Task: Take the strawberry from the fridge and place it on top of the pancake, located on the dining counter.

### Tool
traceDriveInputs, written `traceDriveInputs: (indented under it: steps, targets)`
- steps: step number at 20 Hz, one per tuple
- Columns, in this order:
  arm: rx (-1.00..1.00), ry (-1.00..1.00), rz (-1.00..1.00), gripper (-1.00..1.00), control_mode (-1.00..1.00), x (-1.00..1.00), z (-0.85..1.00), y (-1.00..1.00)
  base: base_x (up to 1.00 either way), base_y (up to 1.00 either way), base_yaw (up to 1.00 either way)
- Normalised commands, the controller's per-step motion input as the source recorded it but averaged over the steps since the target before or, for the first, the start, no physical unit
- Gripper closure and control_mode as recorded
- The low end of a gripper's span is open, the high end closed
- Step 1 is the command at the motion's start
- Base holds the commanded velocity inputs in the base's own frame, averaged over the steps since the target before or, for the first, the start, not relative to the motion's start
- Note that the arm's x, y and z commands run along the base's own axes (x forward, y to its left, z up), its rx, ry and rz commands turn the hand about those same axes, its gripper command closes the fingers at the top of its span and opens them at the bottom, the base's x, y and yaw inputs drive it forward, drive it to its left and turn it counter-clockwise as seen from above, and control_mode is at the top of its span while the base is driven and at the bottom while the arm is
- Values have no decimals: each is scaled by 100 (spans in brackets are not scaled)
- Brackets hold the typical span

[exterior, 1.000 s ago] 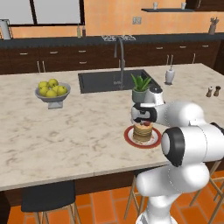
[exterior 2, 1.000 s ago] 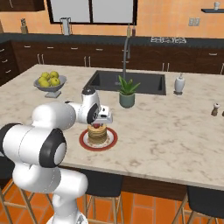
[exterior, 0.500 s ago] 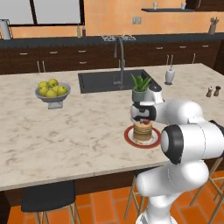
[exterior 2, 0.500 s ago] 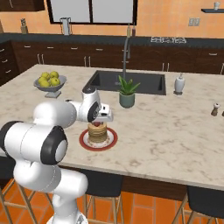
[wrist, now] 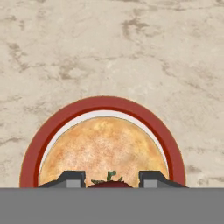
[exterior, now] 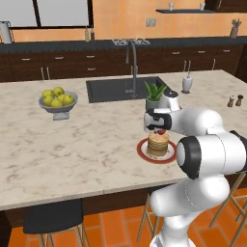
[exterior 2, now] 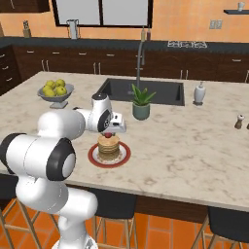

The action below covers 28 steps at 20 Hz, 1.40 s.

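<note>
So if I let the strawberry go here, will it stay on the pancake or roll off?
Probably stays: the strawberry sits between the fingers right over the pancake, whose top looks flat and broad. Being small and rounded, it could still roll a little; the red-rimmed plate might catch it.

claw [wrist: 111, 178] tips astride strawberry [wrist: 107, 183] w/ green leaves, pancake [wrist: 103, 149] below, red-rimmed plate [wrist: 101, 103], beige marbled counter [wrist: 109, 48]

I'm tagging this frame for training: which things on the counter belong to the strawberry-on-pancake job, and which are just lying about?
Job: strawberry between the fingers of the gripper; pancake on its red-rimmed plate; dining counter.

Lying about: fruit bowl, potted plant, sink, soap bottle, shakers.
</note>
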Motion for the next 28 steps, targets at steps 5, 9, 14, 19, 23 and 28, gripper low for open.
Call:
traceDriveInputs:
  steps: [5, 9, 14, 19, 23, 28]
  targets:
    - [0, 5, 0, 100, -100, 0, -5, 3, 0, 0, 0]
    - [0, 6, 0, 100, -100, 0, -11, 0, 0, 0, 0]
    - [0, 2, 0, 100, -100, 0, -11, 0, 0, 0, 0]
    - [0, 0, 0, -100, -100, -4, -2, 0, 0, 0, 0]
    - [0, 0, 0, -100, -100, 0, 0, 0, 0, 0, 0]
    - [0, -1, 0, -100, -100, 0, 1, 0, 0, 0, 0]
